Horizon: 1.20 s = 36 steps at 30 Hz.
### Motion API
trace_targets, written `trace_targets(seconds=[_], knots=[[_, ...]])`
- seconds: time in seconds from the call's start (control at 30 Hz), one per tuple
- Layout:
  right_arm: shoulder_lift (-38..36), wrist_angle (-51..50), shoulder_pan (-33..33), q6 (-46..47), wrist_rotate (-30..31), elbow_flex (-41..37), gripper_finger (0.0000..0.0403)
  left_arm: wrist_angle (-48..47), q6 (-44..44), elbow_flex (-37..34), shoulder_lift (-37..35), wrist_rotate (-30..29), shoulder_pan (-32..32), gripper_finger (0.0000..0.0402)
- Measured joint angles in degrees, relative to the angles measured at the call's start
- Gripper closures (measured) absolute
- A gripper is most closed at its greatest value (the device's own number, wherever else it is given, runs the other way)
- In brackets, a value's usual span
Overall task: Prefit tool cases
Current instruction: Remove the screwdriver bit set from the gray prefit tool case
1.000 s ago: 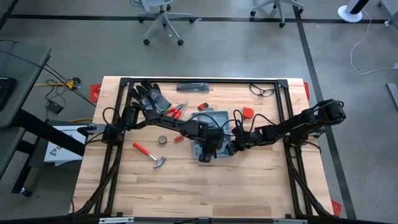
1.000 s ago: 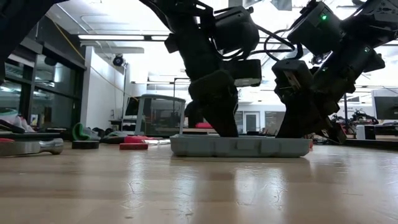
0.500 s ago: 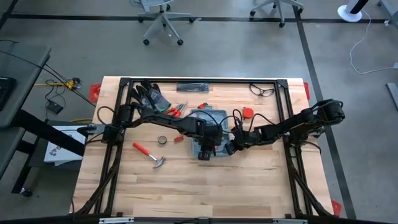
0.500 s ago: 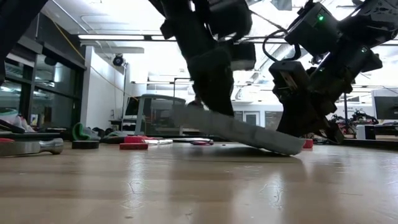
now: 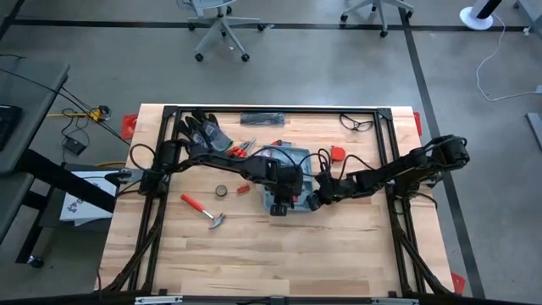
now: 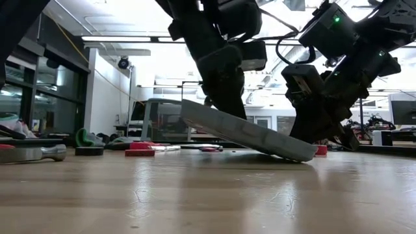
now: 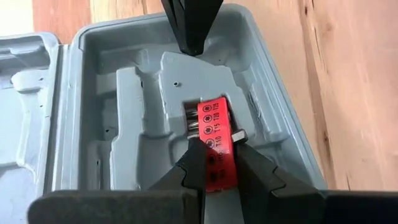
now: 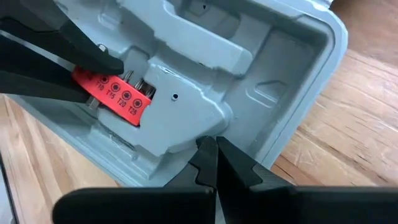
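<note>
The blue-grey tool case lies open mid-table, its lid toward the far edge. Its tray is tilted, left end raised, right end on the wood. A red bit holder sits in a recess of the tray, and my left gripper is shut on it from above. My right gripper comes from the right, shut, with its tips on the tray's inside. In the high view the left gripper and the right gripper meet over the tray. My left gripper pinches the red bit holder's end nearest the fingers, between its two fingers, slanting down from the table's left. The holder's other end stays in the tray's recess, and the tray's left end hangs up off the table with it. My right gripper presses its shut fingertips down on the tray's moulded insert, near the tray's right wall, slanting down from the table's right. That end of the tray rests on the table.
Left of the case lie a red-handled hammer, a tape roll, red-handled pliers and dark gloves. A red piece, glasses and a black bar lie toward the far edge. The near half of the table is bare wood.
My left gripper has risen with the red bit holder. The tray, flat on the table a second ago, has tipped: its left end has come up with the holder while its right end has stayed down under my right gripper.
</note>
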Motion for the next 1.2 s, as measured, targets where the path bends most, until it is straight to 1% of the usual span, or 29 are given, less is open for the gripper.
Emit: trace_targets(seconds=[0.2,0.3,0.43,0.57,0.7,0.9,1.03,1.1,1.2], knots=[[0.0,-0.4,0.0,1.4,0.4,0.0,0.0403,0.2,0.2,0.0,0.0,0.2,1.1,0.0355],[-0.1,-4.2,0.0,4.9,0.8,0.3,0.0403,0.8,0.2,0.0,0.0,0.4,1.5,0.0356],[-0.2,-8.1,0.0,6.5,0.6,0.4,0.0403,1.9,-0.1,0.2,-0.3,0.4,1.7,0.0357],[-0.2,-8.3,0.0,7.9,0.4,0.4,0.0403,3.0,-2.0,0.3,-0.7,2.5,1.8,0.0357],[-0.2,-9.3,0.1,9.4,0.4,0.4,0.0403,4.0,-2.8,0.3,-0.7,2.8,1.9,0.0357],[-0.2,-9.6,0.4,9.1,0.6,0.4,0.0403,4.2,-2.5,0.3,-0.7,2.9,1.9,0.0358],[-0.2,-10.7,0.4,9.1,0.3,0.4,0.0403,5.4,-2.5,0.2,-0.7,4.8,1.9,0.0358],[-0.3,-11.3,0.4,9.1,0.2,0.5,0.0403,6.0,-2.5,0.2,-0.7,4.3,1.8,0.0358],[-0.3,-11.7,0.4,9.2,0.2,0.5,0.0403,6.0,-2.4,0.2,-0.6,1.2,1.8,0.0358]])
